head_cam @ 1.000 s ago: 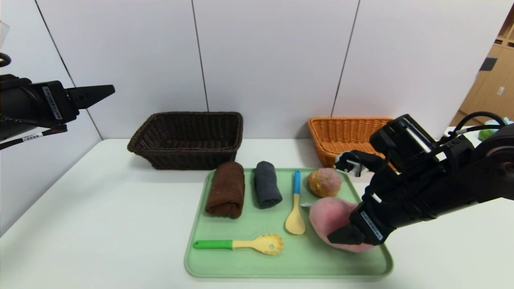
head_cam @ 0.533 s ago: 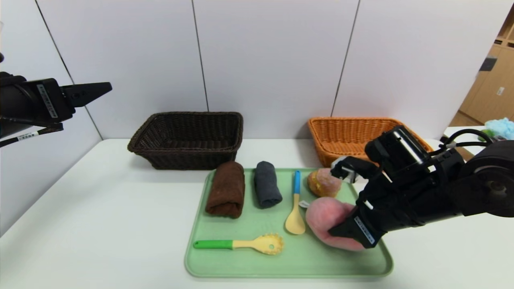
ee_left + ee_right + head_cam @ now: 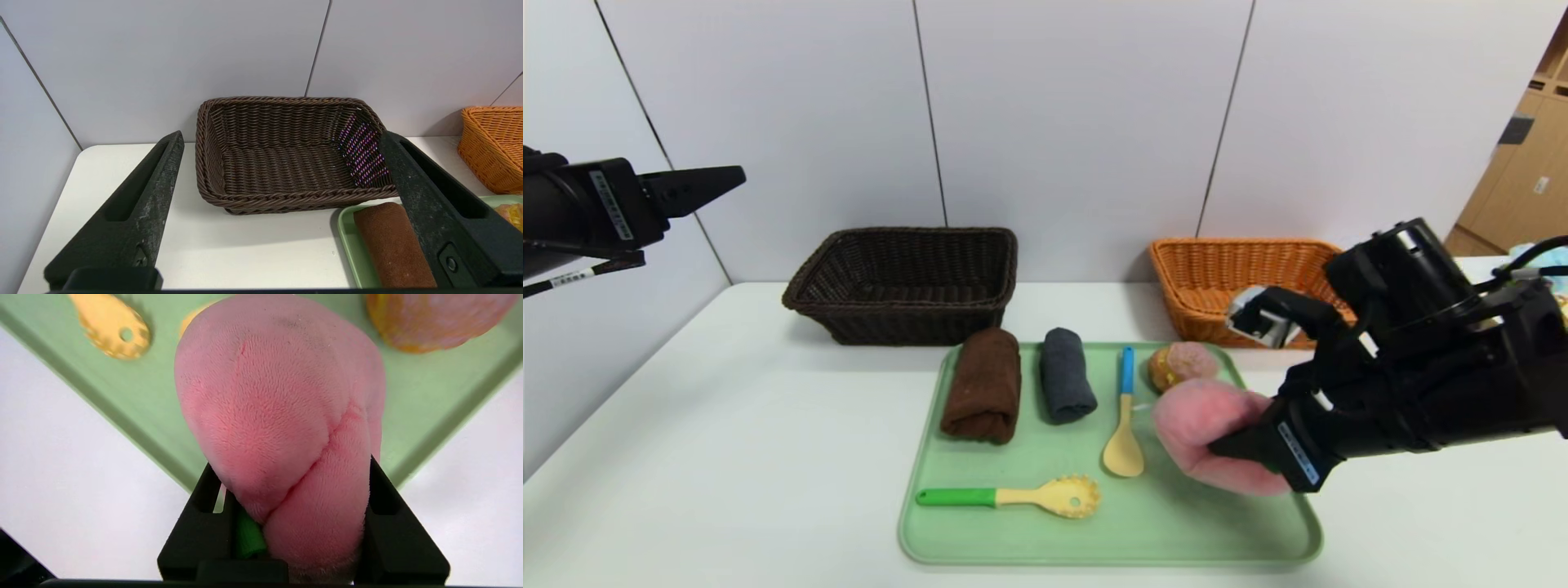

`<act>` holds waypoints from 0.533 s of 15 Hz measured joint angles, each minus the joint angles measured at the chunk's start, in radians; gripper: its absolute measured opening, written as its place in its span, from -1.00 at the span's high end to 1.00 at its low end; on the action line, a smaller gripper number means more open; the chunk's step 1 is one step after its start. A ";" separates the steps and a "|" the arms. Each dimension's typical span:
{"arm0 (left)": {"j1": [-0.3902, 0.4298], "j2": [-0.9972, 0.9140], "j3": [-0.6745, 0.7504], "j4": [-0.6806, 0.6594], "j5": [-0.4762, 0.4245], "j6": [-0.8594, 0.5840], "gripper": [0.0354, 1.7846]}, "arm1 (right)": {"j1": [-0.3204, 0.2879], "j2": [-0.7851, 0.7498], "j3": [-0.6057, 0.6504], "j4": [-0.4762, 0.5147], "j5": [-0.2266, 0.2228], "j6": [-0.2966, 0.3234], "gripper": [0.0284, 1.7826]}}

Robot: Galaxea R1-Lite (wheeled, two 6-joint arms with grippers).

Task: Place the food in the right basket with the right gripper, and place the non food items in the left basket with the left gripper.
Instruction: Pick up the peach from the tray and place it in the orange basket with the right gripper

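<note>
My right gripper (image 3: 1245, 453) is shut on a pink plush peach (image 3: 1205, 425) and holds it just above the right end of the green tray (image 3: 980, 539). In the right wrist view the peach (image 3: 282, 416) fills the space between the jaws, with a green leaf at its base. A pink-topped bun (image 3: 1180, 365), a blue-handled spoon (image 3: 1125, 416), a green-handled slotted spoon (image 3: 1013, 496), a brown towel roll (image 3: 983, 385) and a grey towel roll (image 3: 1065, 385) lie on the tray. My left gripper (image 3: 698, 188) is open, raised at the far left. The brown basket (image 3: 907, 282) and orange basket (image 3: 1225, 273) stand behind the tray.
The white table (image 3: 727, 441) meets a white panelled wall behind the baskets. In the left wrist view the brown basket (image 3: 286, 155) is empty, with the brown towel roll (image 3: 392, 241) and tray corner (image 3: 347, 228) beside it. Wooden cabinets stand at the far right.
My right gripper has risen and drawn to the right with the peach, lifting it off the tray. The left gripper has drifted slightly left.
</note>
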State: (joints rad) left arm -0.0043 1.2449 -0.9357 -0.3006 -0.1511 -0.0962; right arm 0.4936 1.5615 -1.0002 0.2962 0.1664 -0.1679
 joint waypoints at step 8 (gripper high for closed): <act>0.000 -0.069 0.087 0.000 0.003 -0.004 -0.89 | -0.151 -0.153 -0.071 -0.421 -0.006 0.109 0.23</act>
State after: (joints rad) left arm -0.0047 1.1757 -0.8489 -0.3002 -0.1477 -0.1000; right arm 0.3423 1.4089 -1.0713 -0.1249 0.1606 -0.0585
